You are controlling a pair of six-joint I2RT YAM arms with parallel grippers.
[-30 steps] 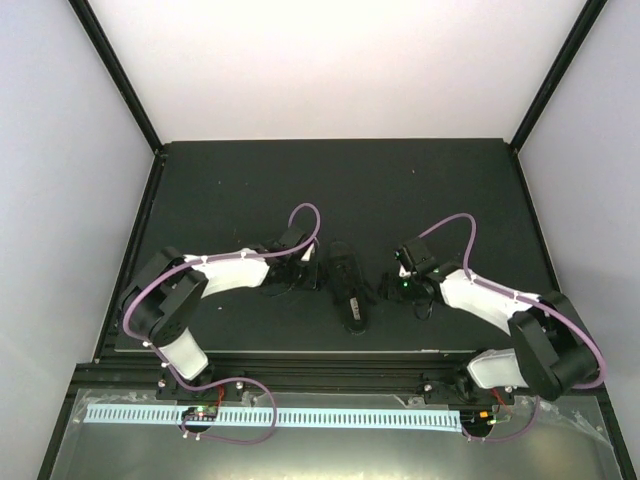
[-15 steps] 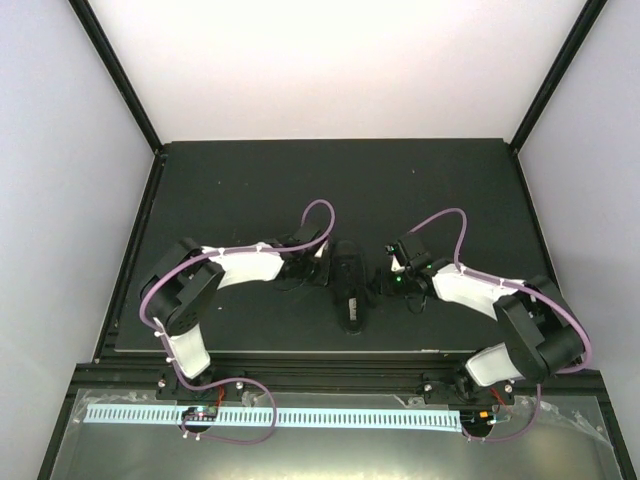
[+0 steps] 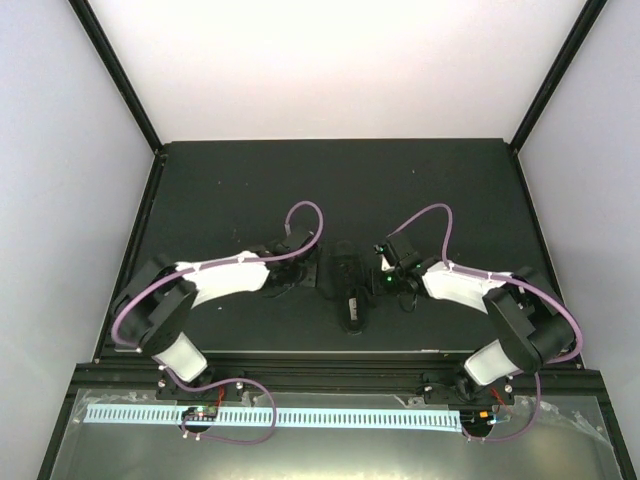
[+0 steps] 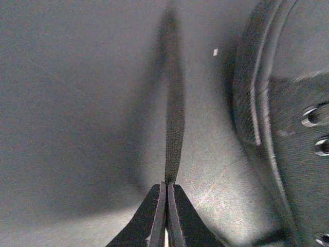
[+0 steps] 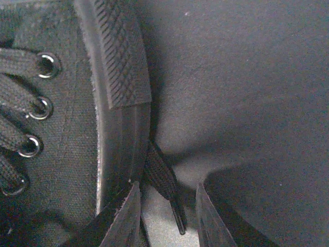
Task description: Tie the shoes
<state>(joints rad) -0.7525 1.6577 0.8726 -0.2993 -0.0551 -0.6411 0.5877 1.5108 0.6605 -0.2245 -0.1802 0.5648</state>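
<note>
Item under inspection: one black lace-up shoe [image 3: 350, 272], lying on the black table [image 3: 250, 190] between the two grippers, nearer the table's near edge than its far edge. Its long axis runs from near to far. A pale patch of lining shows in the nearer half, so the toe appears to point at the far edge, though the overhead view is too small to confirm this.

Laces: two loose ends counted, one on each side of the shoe. Metal eyelets [image 5: 47, 63]: four counted in the right wrist view and three in the left wrist view.

Grippers: two.

The left gripper [image 4: 167, 189] sits just beside the shoe's left flank. Its jaws are clenched on the left lace end [image 4: 175, 118], which runs as a flat strip straight away from the fingertips, alongside the shoe's sole.

The right gripper [image 5: 167, 188] sits against the shoe's right flank. Its jaws stand apart, and the right lace end [image 5: 158, 172] lies on the table between them, ungripped. It emerges from under the sole edge. One finger [image 5: 126, 218] is hard up against that sole.
</note>
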